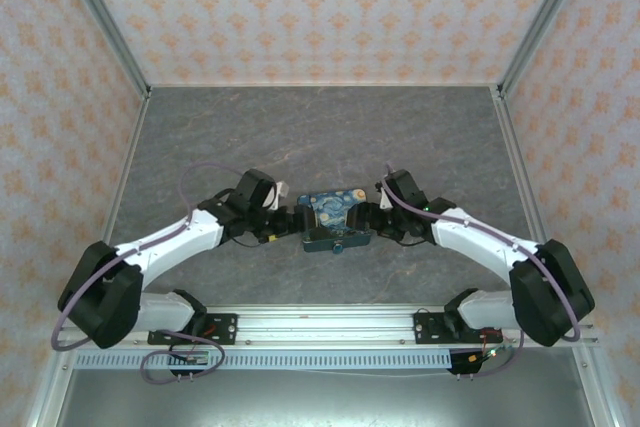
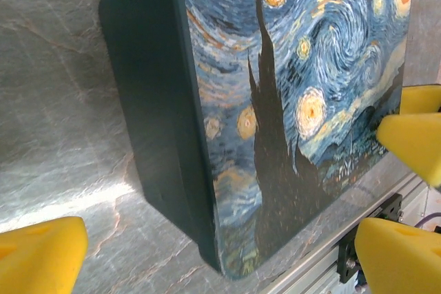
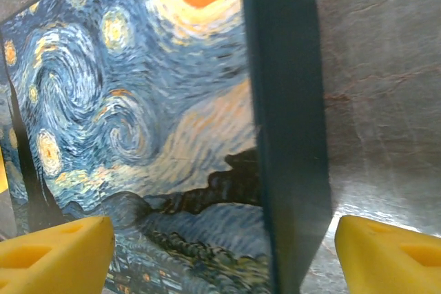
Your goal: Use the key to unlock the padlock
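Detail on the padlock (image 1: 340, 245) is scarce: from the top camera it is a tiny dark teal-blue spot against the middle of the near wall of the painted box (image 1: 336, 212), low down by the table (image 1: 330, 137). It is too small there to make out a shackle or a keyhole.

The box lies flat at the centre of the grey stone-patterned table. Its lid carries a swirling blue-and-yellow night-sky print, and its walls are plain dark teal.

The left gripper (image 1: 291, 220) faces the box's left end and the right gripper (image 1: 376, 219) faces its right end, so the two point at each other across the box.

In the left wrist view the left gripper (image 2: 220, 256) has its yellow fingers spread wide. One pad is over bare table and the other is near the aluminium rail (image 2: 386, 215), with a corner of the box (image 2: 158, 101) between them. Neither pad is seen touching the box, and nothing is held. A yellow fingertip (image 2: 417, 139) of the right gripper shows at the box's far end, just beside the lid.

In the right wrist view the right gripper (image 3: 224, 256) is also spread wide. One pad lies in front of the painted lid and the other over the table, with the dark wall of the box (image 3: 282, 101) between them. Whether either pad touches the box cannot be told.
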